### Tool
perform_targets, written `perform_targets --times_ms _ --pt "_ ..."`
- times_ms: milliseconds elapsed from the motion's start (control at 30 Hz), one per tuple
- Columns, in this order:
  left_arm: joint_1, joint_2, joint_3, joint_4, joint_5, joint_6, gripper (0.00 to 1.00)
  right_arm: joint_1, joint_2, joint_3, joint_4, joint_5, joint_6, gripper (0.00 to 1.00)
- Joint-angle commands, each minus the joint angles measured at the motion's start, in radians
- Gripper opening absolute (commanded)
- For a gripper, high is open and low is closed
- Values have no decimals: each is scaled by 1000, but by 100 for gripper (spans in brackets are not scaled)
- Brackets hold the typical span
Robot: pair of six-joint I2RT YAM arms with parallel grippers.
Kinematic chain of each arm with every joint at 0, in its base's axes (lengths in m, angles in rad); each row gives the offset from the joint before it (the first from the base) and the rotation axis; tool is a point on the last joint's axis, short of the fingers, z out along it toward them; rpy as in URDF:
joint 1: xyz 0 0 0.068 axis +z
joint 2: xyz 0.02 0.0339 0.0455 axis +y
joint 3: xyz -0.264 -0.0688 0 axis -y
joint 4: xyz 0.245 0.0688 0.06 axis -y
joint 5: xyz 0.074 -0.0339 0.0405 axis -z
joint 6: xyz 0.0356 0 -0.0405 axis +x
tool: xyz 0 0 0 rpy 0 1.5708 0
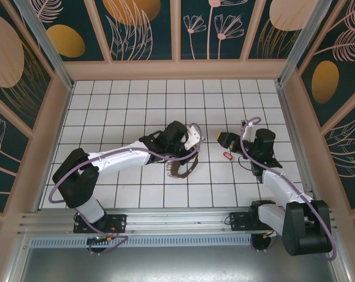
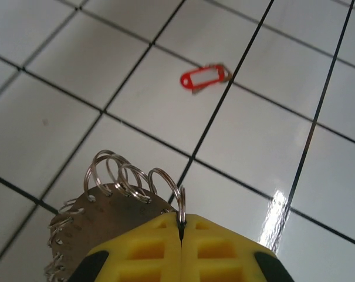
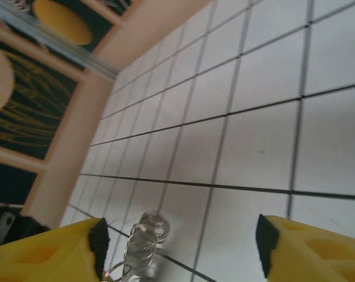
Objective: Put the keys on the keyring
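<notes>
The keyring is a brown plate (image 2: 107, 214) carrying several steel rings (image 2: 121, 176). My left gripper (image 2: 181, 226) is shut on the end ring, its yellow fingers pressed together, and it hangs over the middle of the table (image 1: 196, 140). A red key tag (image 2: 205, 77) lies flat on a white tile ahead of it, also seen from above (image 1: 228, 155). My right gripper (image 1: 224, 141) hovers well above the table near that tag, facing the left one. Its jaws (image 3: 180, 244) stand open, with the blurred rings (image 3: 143, 241) low between them near the left finger, not touching either.
The white tiled table (image 1: 136, 100) is walled by a wooden rim (image 1: 177, 70) and patterned panels. A purple cable (image 1: 183, 157) loops under the left wrist over the brown plate (image 1: 178, 169). There is open tile behind and to the sides of both arms.
</notes>
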Motion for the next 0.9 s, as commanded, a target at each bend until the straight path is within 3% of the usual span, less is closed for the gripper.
perform_targets --times_ms 0,133,400,867 --pt "8 -22 99 -35 4 82 0 15 -8 36 123 -97 -15 61" --pt "48 -34 176 -46 65 107 0 14 -10 86 149 -126 -14 52" --pt "138 -57 296 -65 195 142 0 14 14 178 228 -198 14 49" --pt "179 -83 345 -60 306 158 0 83 143 314 352 -318 40 41"
